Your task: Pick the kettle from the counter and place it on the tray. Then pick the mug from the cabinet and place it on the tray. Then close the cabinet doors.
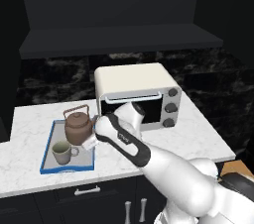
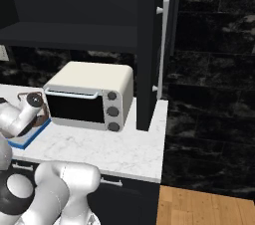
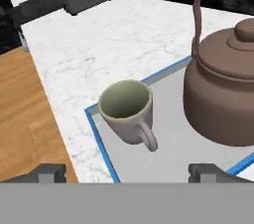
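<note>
Mug (image 3: 128,110) sits on the tray (image 3: 101,141) beside the kettle (image 3: 223,94); gripper (image 3: 128,172) hangs wide above, holding nothing.

White marble counter (image 1: 198,139), blue-rimmed tray (image 1: 47,154) and cream toaster oven (image 1: 134,82) resting directly on it

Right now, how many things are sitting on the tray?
2. The kettle stands at the far end of the tray, beside the toaster oven; the mug stands upright at the near end, apart from it.
</note>
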